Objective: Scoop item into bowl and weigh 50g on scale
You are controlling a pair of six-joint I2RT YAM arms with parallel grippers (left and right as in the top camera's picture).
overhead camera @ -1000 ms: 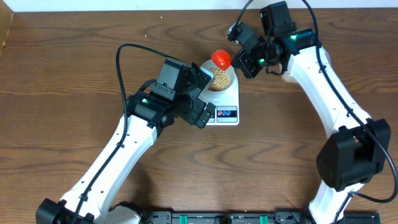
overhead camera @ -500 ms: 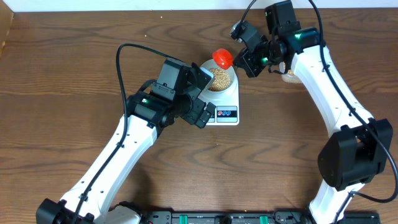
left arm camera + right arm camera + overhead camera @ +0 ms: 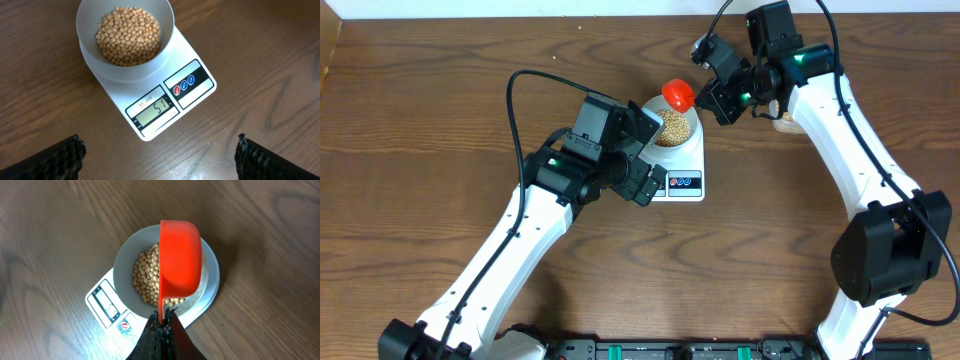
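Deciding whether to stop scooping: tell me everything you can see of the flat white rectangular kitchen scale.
The flat white rectangular plastic-looking scale lies on the brown wooden table. Its grey display is on, reading 51, beside a dark strip of round red and blue buttons. The pale round bowl of tan beans sits on its platform; nothing else seems to touch it.
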